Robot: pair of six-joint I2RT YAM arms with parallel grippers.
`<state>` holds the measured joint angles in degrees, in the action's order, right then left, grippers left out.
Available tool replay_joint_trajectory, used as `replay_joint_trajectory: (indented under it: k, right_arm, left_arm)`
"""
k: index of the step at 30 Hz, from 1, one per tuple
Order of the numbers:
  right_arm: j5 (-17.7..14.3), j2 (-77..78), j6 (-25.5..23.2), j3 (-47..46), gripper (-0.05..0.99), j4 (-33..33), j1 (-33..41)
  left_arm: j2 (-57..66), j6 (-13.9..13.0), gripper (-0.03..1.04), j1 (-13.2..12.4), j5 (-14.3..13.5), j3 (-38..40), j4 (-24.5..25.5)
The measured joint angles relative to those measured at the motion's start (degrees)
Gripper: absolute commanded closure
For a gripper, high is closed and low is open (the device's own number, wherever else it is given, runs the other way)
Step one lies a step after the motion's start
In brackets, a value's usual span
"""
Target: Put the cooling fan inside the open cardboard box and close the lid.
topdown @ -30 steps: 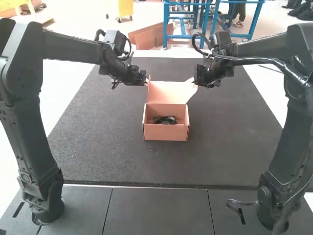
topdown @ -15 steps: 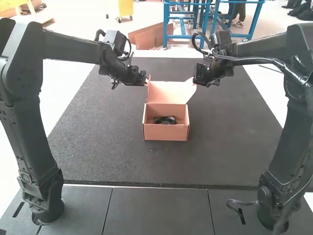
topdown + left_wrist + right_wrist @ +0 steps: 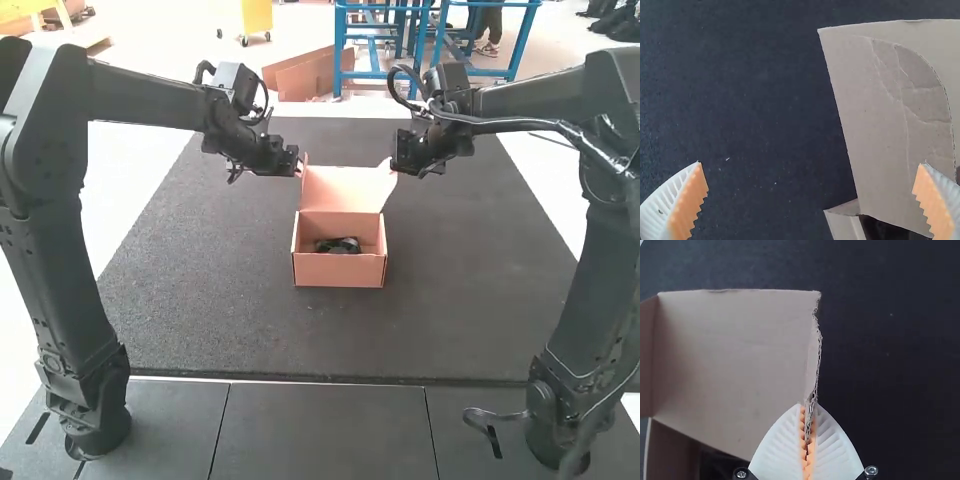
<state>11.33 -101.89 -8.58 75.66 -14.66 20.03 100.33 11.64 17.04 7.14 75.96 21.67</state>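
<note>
**Both hands at the raised lid, fan lying in the box**

At the upper left of the high view, the left hand point(image 3: 284, 160) hangs beside the top left corner of the lid point(image 3: 342, 190). Its white ribbed fingers point(image 3: 682, 200) are spread wide over the dark speckled mat point(image 3: 200, 250) that covers the tabletop, with a rounded cardboard side flap point(image 3: 895, 120) lying between them, close to one finger. At mid-frame the open brown cardboard box point(image 3: 338, 268) sits on the mat, its lid standing upright at the back. The black cooling fan point(image 3: 338, 244) lies on the box floor. At the upper right, the right hand point(image 3: 400, 165) is at the lid's right edge, and its orange pads point(image 3: 803, 440) are pinched together on that torn cardboard edge point(image 3: 815, 350).
</note>
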Motion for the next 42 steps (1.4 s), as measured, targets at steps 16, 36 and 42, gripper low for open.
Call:
replay_joint_trajectory:
  k: [16, 36, 42]
  right_arm:
    - [-4.1, 2.4, 0.0, -2.2, 0.95, 0.5, 2.5]
    - [-4.7, 8.0, 0.0, -8.3, 0.95, 1.2, 5.2]
    - [-4.7, 9.6, 0.0, -10.4, 0.95, 1.3, 6.4]
  left_arm:
    - [0.0, 0.0, 0.04, 0.9, 0.0, 0.0, 2.1]
    - [0.0, 0.0, 0.04, 1.7, 0.0, 0.0, 7.1]
    - [0.0, 0.0, 0.04, 1.7, 0.0, 0.0, 7.7]
